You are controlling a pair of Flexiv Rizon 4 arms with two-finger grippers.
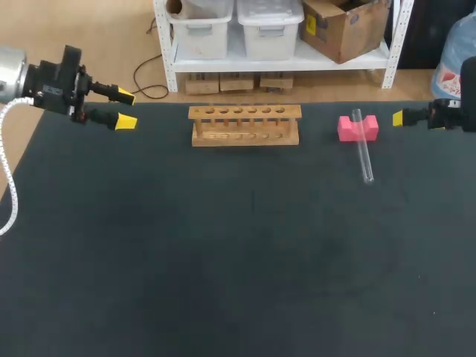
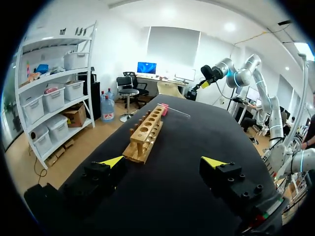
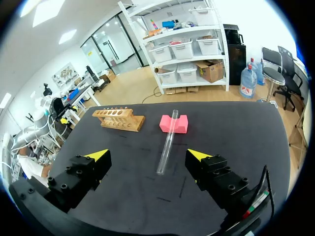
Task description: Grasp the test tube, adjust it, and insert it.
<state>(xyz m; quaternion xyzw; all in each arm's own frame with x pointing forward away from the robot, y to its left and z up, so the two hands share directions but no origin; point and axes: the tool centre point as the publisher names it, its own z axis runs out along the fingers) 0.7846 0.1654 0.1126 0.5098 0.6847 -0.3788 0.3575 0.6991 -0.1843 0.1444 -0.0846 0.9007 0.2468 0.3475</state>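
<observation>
Test tube (image 1: 364, 158) on pink block (image 1: 346, 129), rack (image 1: 245, 126) nearby

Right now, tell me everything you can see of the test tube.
The test tube is a long, clear cylinder, glass by its look, and seems empty. It lies slanted, with one end resting in the notch of a pink block and the other end on the black table. It lies ahead of the open right pincer, which does not touch it. Only the block and the table touch it.

The left pincer (image 1: 126, 108) and right pincer (image 3: 147, 155) are black, screw-studded, yellow-tipped; a white ribbed cable (image 1: 9, 186) hangs off the silver left arm (image 1: 11, 71).
</observation>
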